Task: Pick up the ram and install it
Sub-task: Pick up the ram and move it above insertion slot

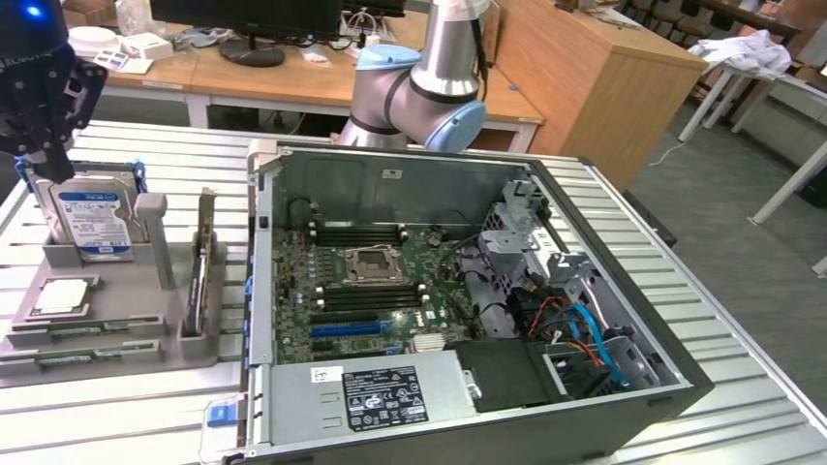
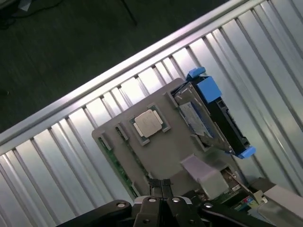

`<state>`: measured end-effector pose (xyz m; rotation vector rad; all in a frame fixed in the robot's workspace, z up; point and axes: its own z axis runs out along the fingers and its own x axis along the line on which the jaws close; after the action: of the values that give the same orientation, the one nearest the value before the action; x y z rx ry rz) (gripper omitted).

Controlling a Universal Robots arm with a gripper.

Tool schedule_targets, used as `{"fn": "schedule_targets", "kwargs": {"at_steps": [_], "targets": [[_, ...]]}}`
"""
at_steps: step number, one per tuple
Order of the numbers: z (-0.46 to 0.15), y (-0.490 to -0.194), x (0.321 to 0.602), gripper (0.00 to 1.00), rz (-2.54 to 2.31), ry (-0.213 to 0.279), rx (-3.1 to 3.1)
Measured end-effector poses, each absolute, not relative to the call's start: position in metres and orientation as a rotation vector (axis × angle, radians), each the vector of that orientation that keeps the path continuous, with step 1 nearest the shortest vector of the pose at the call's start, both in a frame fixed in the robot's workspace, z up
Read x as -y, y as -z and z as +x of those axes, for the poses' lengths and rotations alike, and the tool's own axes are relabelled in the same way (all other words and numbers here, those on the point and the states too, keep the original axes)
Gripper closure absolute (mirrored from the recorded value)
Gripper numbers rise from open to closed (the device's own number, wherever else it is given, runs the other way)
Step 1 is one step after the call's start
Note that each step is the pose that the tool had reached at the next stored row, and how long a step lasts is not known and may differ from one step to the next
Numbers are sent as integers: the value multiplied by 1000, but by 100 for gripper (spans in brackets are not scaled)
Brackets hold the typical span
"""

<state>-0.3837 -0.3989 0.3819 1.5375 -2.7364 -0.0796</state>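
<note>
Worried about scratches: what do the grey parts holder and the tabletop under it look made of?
Grey parts holder: probably matte plastic, perhaps printed; dull uniform grey, blocky shapes. Tabletop: likely bare aluminium; ribbed silver slats with a soft sheen.

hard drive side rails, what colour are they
Blue; the hard drive's rails show best in the wrist view.

A robotics lab in an office room, this was: a robot arm [image 1: 433, 92] rose at the far edge of a slatted metal table [image 1: 723, 320], an opened computer case [image 1: 375, 184] on it, wooden desks [image 1: 259, 82] and a monitor [image 1: 246, 15] behind.
</note>
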Motion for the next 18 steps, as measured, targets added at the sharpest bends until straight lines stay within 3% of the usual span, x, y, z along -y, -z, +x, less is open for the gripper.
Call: {"fn": "schedule_targets", "kwargs": {"at_steps": [18], "targets": [[-384, -379, 399, 89, 1957, 78, 2443]]}}
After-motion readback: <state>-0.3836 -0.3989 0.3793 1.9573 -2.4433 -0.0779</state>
